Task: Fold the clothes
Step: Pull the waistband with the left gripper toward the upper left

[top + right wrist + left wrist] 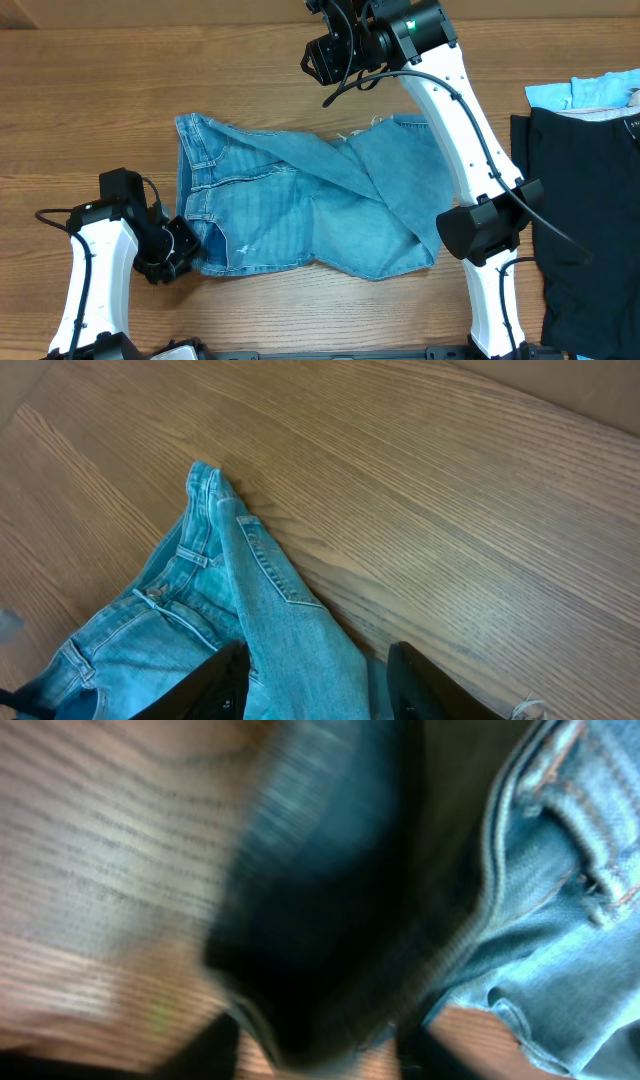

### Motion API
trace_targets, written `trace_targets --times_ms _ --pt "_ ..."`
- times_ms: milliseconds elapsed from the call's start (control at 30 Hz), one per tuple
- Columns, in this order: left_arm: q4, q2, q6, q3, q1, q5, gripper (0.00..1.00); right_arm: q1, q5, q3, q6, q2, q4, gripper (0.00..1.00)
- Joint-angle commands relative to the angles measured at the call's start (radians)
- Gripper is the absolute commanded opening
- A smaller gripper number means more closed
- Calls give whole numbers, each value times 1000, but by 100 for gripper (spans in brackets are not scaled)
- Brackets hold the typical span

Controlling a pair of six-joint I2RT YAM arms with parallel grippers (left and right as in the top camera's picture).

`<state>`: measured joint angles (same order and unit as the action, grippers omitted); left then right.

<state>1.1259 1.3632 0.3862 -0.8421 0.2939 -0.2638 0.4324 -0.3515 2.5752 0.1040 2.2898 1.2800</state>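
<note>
Left gripper [183, 248]: low, at the near-left corner of the jeans [300, 215], right against the waistband end. The wrist view was smeared, with a dark mass across the middle, so I could not tell whether my jaws there stood apart or pinched denim. A belt loop [600, 885] showed just beside that mass.

Right gripper [322, 62]: raised, out past the far edge of the jeans. Fingers [222, 682] stood apart with nothing between them; the denim lay on the wood below.

Jeans: mid-table, waist to the left. The legs were doubled back across the body on a loose diagonal, and the hem end was bunched at the right under my right arm. Edges were not aligned.

Risks, as I judged them:
- If the left had any cloth caught as it drew off, the waistband corner would drag and skew the layers.
- The diagonal leg looked slack, and a lift from one side only could let it slide off and undo the fold.
- My right arm passed over the hem end, so a low sweep there could snag it.
- With the left wrist view blurred, that corner could be read from overhead only.

Surface: the table [100, 100] was smooth wood grain, and I expected denim to slip on it rather than hold.

Far right: a black garment [585, 200] lay flat, well apart from the jeans, with a pale blue cloth [590, 92] beyond it. Nothing of the room showed.
</note>
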Motion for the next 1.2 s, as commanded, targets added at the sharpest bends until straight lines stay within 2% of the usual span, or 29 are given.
trace_targets --times_ms 0,100,200,267,300,367,433,500,533,567,667,833,1000,1067,1167 --pt "68 -11 -41 -13 -7 -35 75 0 -9 29 -4 -31 11 49" --pt "213 -12 -140 -196 -8 -167 73 -2 -9 31 -16 -35 10 49" --pt "266 -11 -190 -441 -8 -165 80 -11 -8 31 -31 -51 16 50" --pt "185 -11 -181 -578 -8 -53 80 -37 16 31 -92 -70 36 50" --pt "122 -11 -164 -591 -8 -1 80 -63 21 31 -109 -80 51 50" --pt "22 6 -162 -587 -7 27 73 -115 21 31 -109 -91 85 50" --pt "-76 92 -162 -587 -8 28 70 -175 21 31 -108 -95 138 61" --pt "-186 199 -172 -587 -7 23 63 -237 21 30 -108 -94 191 65" --pt "-250 261 -185 -587 -7 4 59 -255 21 30 -108 -94 205 71" --pt "-304 325 -185 -587 -7 -42 58 -280 21 30 -108 -94 231 100" --pt "-425 490 -195 -587 -8 -161 57 -317 21 30 -108 -94 244 100" --pt "-530 650 -288 -587 -8 -180 55 -322 21 30 -108 -94 244 100" --pt "-599 740 -369 -587 -8 -186 56 -322 21 30 -108 -94 244 100" --pt "-631 755 -388 -587 -8 -237 55 -322 21 30 -108 -94 244 100" --pt "-676 755 -387 -587 -8 -285 49 -322 21 30 -108 -94 244 100"
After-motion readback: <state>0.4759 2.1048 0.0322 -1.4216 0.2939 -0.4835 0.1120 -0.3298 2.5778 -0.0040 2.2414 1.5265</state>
